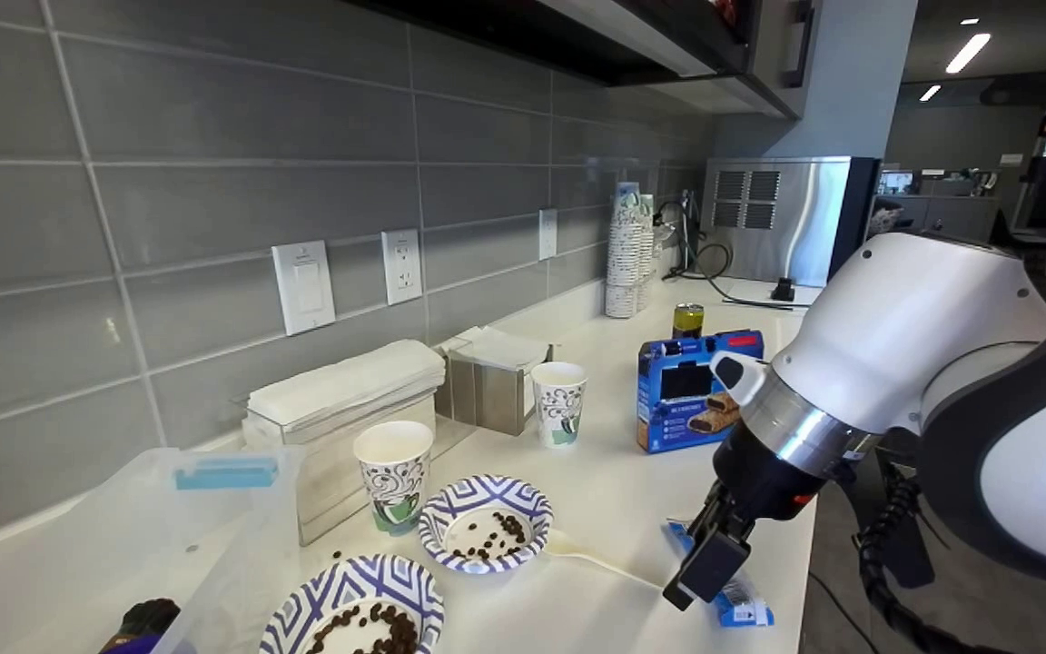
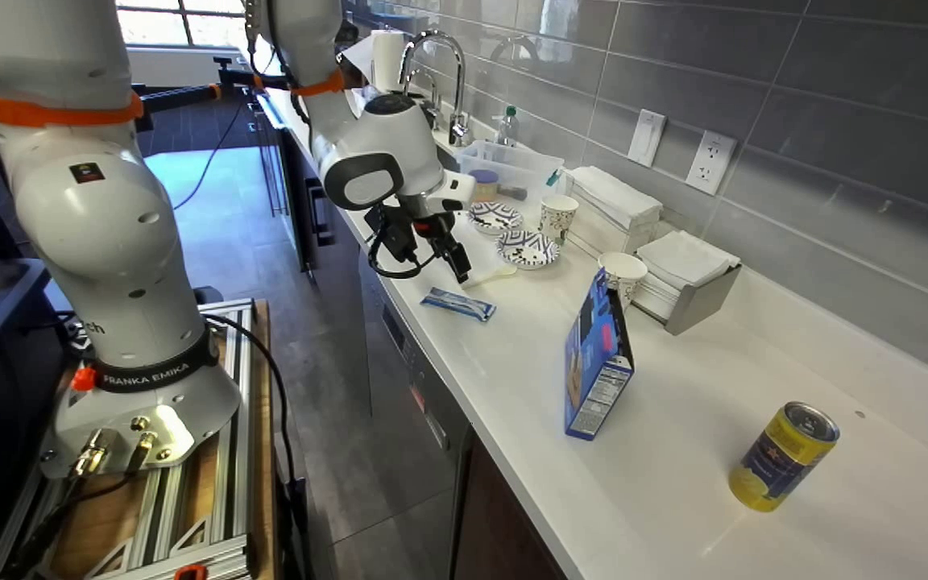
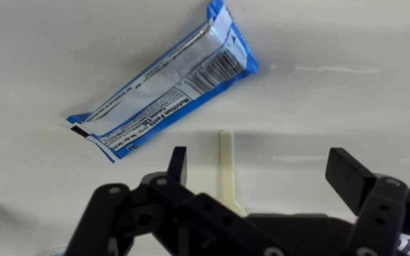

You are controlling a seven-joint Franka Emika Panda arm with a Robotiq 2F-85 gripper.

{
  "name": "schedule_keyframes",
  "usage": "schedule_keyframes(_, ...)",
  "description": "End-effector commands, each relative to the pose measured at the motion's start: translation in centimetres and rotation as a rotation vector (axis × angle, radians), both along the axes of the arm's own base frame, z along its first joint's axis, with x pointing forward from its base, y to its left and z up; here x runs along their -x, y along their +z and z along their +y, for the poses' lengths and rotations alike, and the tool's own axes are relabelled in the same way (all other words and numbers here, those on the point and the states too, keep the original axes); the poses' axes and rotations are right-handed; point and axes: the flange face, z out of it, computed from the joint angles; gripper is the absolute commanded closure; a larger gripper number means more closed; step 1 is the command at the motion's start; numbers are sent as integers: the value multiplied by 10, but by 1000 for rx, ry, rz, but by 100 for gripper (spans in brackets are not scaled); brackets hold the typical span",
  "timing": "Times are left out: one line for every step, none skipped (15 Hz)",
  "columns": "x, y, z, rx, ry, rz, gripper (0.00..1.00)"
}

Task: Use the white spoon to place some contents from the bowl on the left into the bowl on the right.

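The gripper (image 3: 260, 163) stands with fingers wide apart above the desk (image 3: 333, 106), the handle of the white spoon (image 3: 227, 163) showing between them. Near the handle's end a blue-and-white wrapped bar (image 3: 166, 92) lies slantwise, its barcode (image 3: 217, 71) up.

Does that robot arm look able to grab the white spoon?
Probably yes: the gripper is open, the spoon handle shows between its fingers, and the wrapped bar doesn't cover it.
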Motion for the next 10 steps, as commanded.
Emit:
schedule_keyframes(0, 0, 0, 0, 1, 0, 0)
schedule_keyframes(-1, 0, 0, 0, 1, -1, 0)
schedule_keyframes(-1, 0, 0, 0, 1, -1, 0)
schedule_keyframes(-3, 2, 6, -1, 16, -28, 0)
schedule_keyframes(-5, 3, 8, -5, 13, -33, 0)
schedule_keyframes(-9, 3, 14, -10, 20, -48, 0)
schedule_keyframes(-11, 1, 15, -9, 23, -48, 0)
schedule_keyframes(-13, 2, 19, -13, 27, -56, 0)
schedule_keyframes(-16, 2, 19, -12, 32, -70, 0)
schedule_keyframes(-19, 1, 18, -8, 34, -84, 0)
